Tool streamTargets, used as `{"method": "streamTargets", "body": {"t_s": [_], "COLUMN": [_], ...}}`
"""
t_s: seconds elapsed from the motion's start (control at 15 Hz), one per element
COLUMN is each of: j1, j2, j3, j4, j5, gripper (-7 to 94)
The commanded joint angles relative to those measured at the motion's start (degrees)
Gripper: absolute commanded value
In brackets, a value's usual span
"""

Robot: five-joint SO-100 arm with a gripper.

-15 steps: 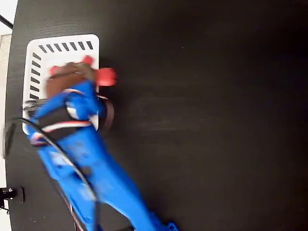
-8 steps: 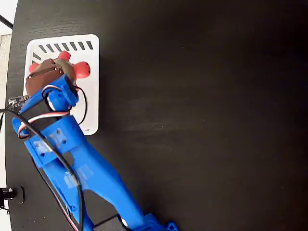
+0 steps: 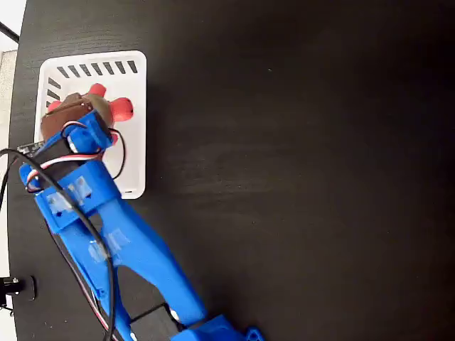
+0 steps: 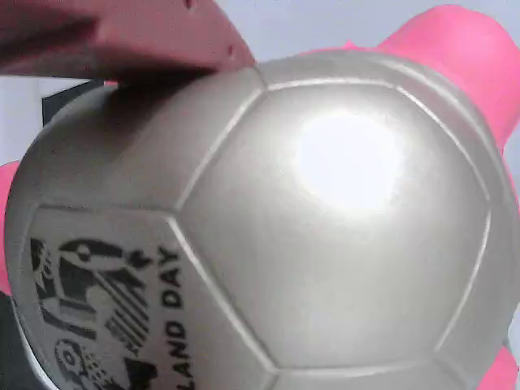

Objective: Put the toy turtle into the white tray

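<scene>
The toy turtle (image 3: 99,108) has been lowered slightly inside the white tray (image 3: 135,142), toward its 12 o'clock end, clamped between the gripper (image 3: 75,121) fingers; only release seems left.

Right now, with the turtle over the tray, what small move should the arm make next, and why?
Probably open the gripper and let go. In the fixed view the turtle sits within the tray's outline, and in the wrist view one finger presses on its shell. How high it hangs above the tray floor cannot be told.
</scene>
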Motion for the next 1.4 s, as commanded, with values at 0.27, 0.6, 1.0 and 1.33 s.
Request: {"method": "streamTargets", "body": {"t_s": [0.27, 0.6, 1.0, 1.33], "j1": [-1.05, -1.58, -2.02, -1.14], "j2": [0.53, 0.09, 0.09, 5.45], "j3": [-3.87, -3.87, -3.60, -5.45], "j4": [-0.44, -0.44, 0.09, 2.20], "j5": [0.44, 0.62, 1.23, 1.49], "gripper": [8, 50, 50, 22]}}
